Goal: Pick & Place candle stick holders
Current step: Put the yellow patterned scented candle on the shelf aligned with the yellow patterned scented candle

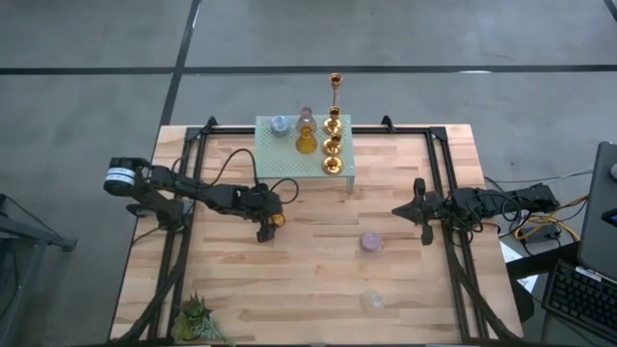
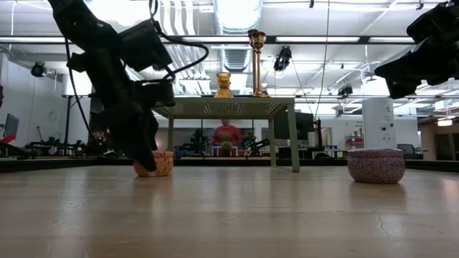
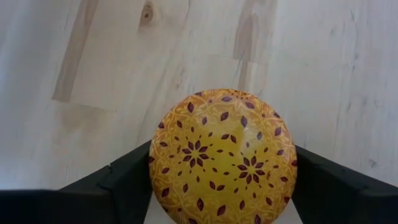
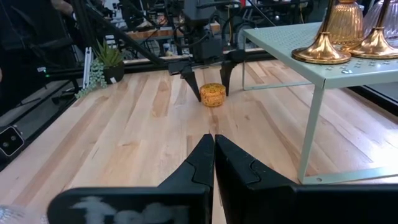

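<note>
Premises: a robotics laboratory or test hall. A pale wooden counter (image 1: 318,260) stands on a bare grey concrete floor (image 1: 87,87) marked with dark lines and is fitted with a black metal frame (image 1: 193,154) carrying the arms. Overhead run exposed ducts (image 2: 237,18) and strip lights (image 2: 344,39) under an open industrial ceiling. Loose cables (image 1: 540,226) and a keyboard (image 1: 583,299) lie beside the counter. A person in red (image 2: 227,134) sits among further equipment in the background.

I can read no text, label, brand or number on anything in my four views right now.
</note>
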Available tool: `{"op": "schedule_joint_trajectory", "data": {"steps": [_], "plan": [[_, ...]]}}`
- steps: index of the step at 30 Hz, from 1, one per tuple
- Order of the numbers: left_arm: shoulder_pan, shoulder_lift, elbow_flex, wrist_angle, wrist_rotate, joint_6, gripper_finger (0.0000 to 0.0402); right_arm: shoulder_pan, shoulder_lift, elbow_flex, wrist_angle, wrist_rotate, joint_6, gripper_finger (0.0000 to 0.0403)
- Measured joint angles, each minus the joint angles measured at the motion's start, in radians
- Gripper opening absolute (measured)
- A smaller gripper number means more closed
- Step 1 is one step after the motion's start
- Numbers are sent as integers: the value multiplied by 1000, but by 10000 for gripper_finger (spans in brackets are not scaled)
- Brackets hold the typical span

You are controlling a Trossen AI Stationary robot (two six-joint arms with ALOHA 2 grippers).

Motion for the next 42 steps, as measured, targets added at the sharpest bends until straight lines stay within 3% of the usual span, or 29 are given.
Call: {"op": "schedule_joint_trajectory", "data": {"steps": [6, 10, 15, 19, 33, 37, 42], "plan": [[0, -9, 1, 14, 5, -6, 306, 0, 0, 0, 0, 0, 0, 8], [0, -18, 27, -3, 65, -24, 313, 0, 0, 0, 0, 0, 0, 8], [-1, -27, 106, -65, 156, -31, 307, 0, 0, 0, 0, 0, 0, 8], [-2, -28, 216, -194, 161, -8, 308, 0, 0, 0, 0, 0, 0, 8], [47, -28, 621, -651, -20, 157, 309, 0, 0, 0, 0, 0, 0, 8], [112, -29, 680, -677, -91, 196, 309, 0, 0, 0, 0, 0, 0, 8], [238, -28, 706, -676, -98, 223, 309, 0, 0, 0, 0, 0, 0, 8]]}}
